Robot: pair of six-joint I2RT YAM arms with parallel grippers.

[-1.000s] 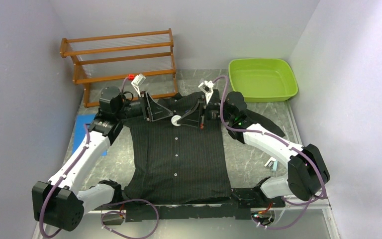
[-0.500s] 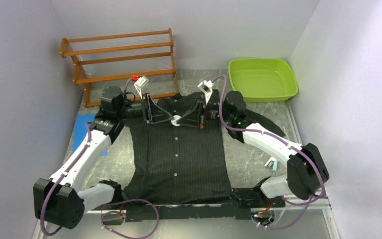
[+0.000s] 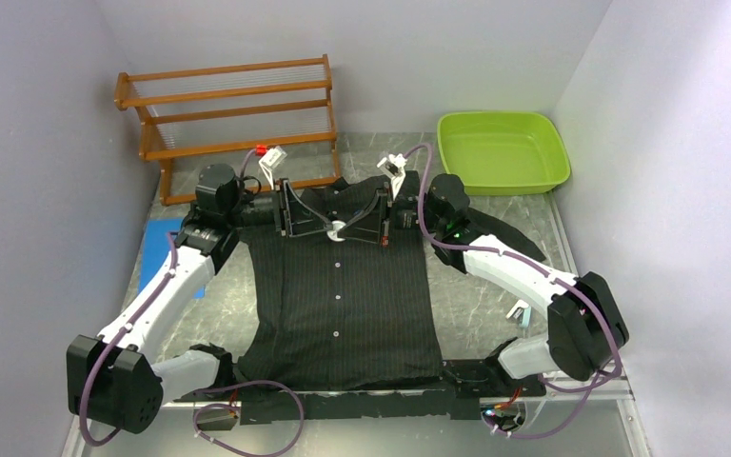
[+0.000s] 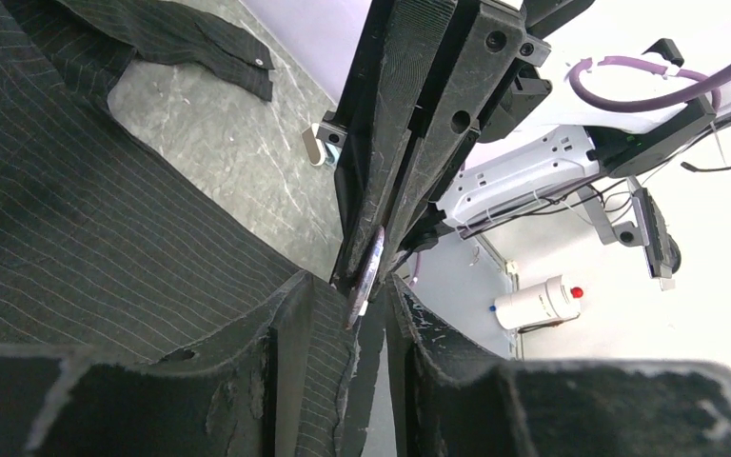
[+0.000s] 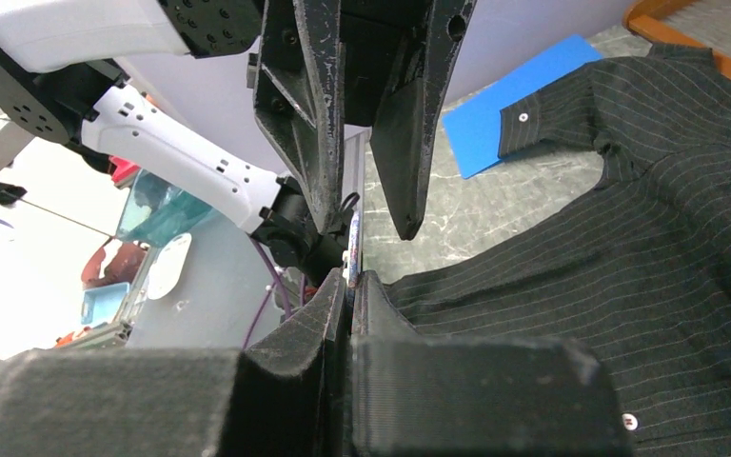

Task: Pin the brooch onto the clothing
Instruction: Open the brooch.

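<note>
The clothing, a black pinstriped shirt with white buttons, lies flat on the table, collar to the back. Both grippers meet tip to tip over its upper chest. The brooch is a small pale disc held on edge between them. My right gripper is shut on the brooch, whose thin rim sticks out past the pads. My left gripper faces it with its jaws apart. The brooch sits at the mouth of that gap, close to the right-hand finger. The pinstriped cloth lies well below that finger.
A wooden rack stands at the back left and a green tub at the back right. A blue sheet lies by the shirt's left sleeve. A small white clip rests on the table beside the right arm.
My left gripper has barely moved, and its jaws have narrowed. The right gripper has kept still with the brooch in it.
</note>
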